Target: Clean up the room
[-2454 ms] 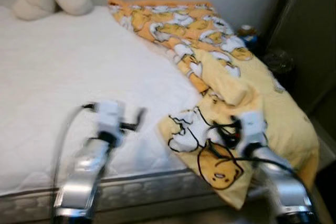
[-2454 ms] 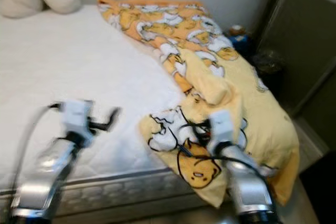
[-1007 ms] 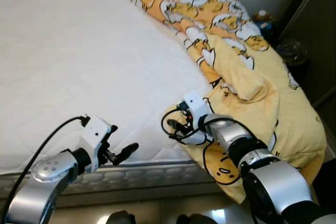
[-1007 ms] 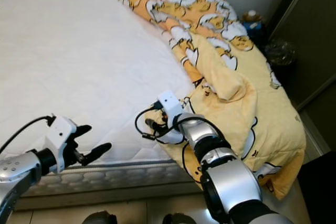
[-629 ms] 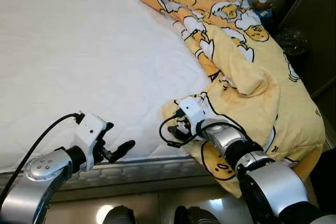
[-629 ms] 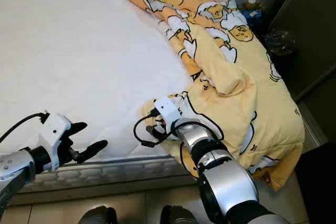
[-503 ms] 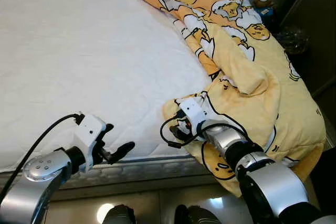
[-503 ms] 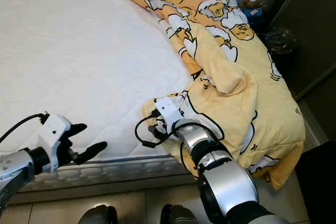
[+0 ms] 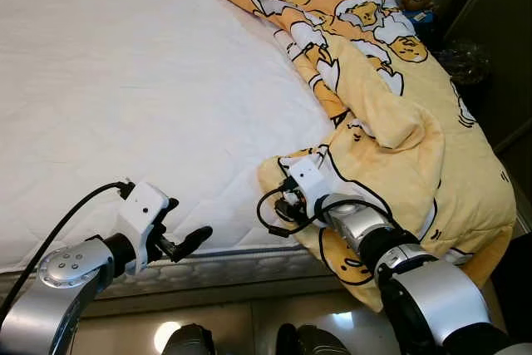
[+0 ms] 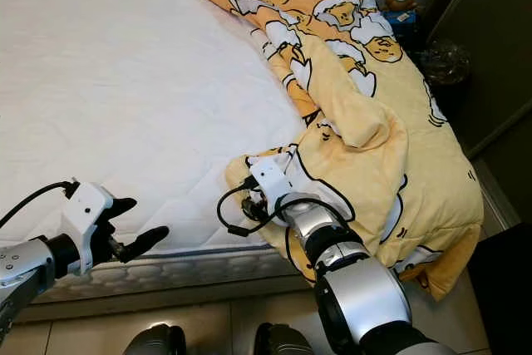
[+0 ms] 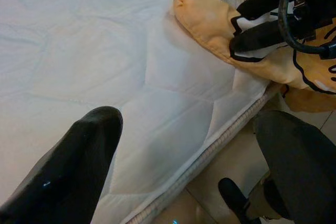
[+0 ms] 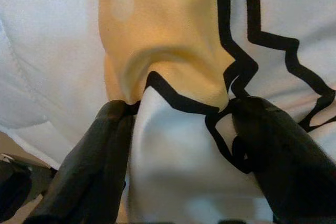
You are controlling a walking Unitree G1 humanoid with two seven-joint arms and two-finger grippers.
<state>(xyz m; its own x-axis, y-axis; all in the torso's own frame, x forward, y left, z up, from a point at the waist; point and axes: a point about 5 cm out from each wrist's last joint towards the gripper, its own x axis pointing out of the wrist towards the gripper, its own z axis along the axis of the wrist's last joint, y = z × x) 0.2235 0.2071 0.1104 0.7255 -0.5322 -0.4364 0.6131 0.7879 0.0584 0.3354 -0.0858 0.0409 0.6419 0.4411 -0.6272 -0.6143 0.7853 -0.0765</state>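
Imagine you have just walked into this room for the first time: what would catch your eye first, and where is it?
The yellow cartoon-print blanket stands out first, bunched along the right side of the bare white mattress and spilling over its edge. Next is the right end effector at the blanket's near corner, its fingers either side of a fold of cloth. The left end effector hovers open over the mattress's front edge.

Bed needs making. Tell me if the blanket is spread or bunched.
Bunched: the blanket lies crumpled along the bed's right side, mattress bare.
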